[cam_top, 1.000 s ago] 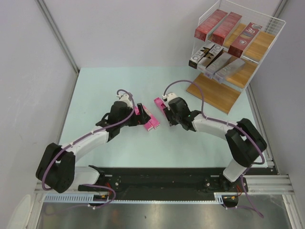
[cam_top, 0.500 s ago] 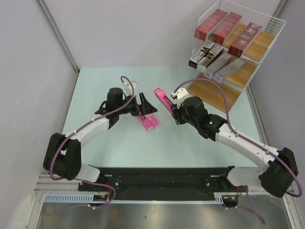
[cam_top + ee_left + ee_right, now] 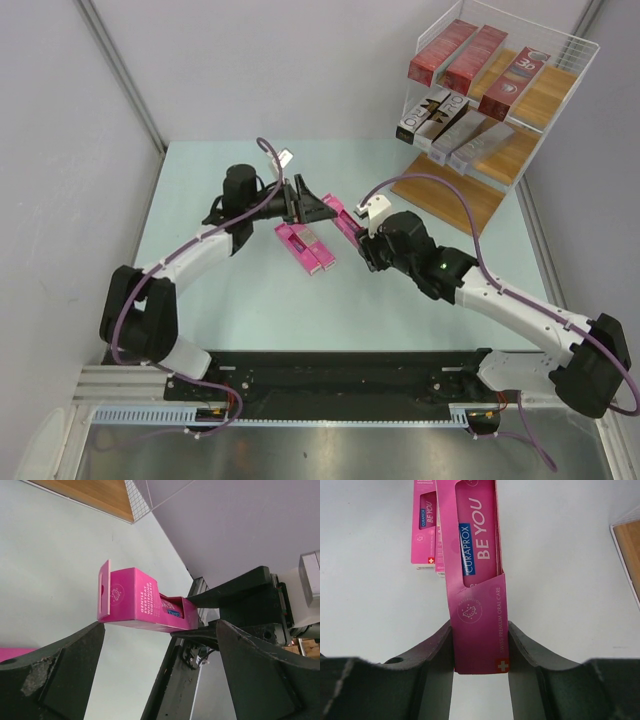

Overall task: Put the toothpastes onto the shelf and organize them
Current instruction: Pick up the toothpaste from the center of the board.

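Observation:
My right gripper [image 3: 360, 238] [image 3: 480, 655] is shut on the end of a bright pink toothpaste carton [image 3: 340, 217] [image 3: 476, 575] and holds it above the table. My left gripper [image 3: 310, 207] [image 3: 160, 680] is open and empty, with its jaws facing that carton's far end [image 3: 145, 605], close to it but apart. Two more pink cartons [image 3: 306, 248] [image 3: 426, 530] lie side by side on the table below. On the shelf [image 3: 575, 60], three dark red cartons [image 3: 470, 58] lie on the top board and two black-and-white and two silver-grey cartons [image 3: 455, 128] on the middle board.
The shelf's bottom wooden board [image 3: 450, 195] [image 3: 95, 495] lies bare at the back right, beyond my right arm. The pale green table [image 3: 230, 290] ends at a black rail [image 3: 340, 385] by the arm bases. Grey walls stand at left and behind.
My right gripper has lifted its pink carton off the table and tilted it up. My left gripper has left the two lying cartons and risen toward the held carton's far end.

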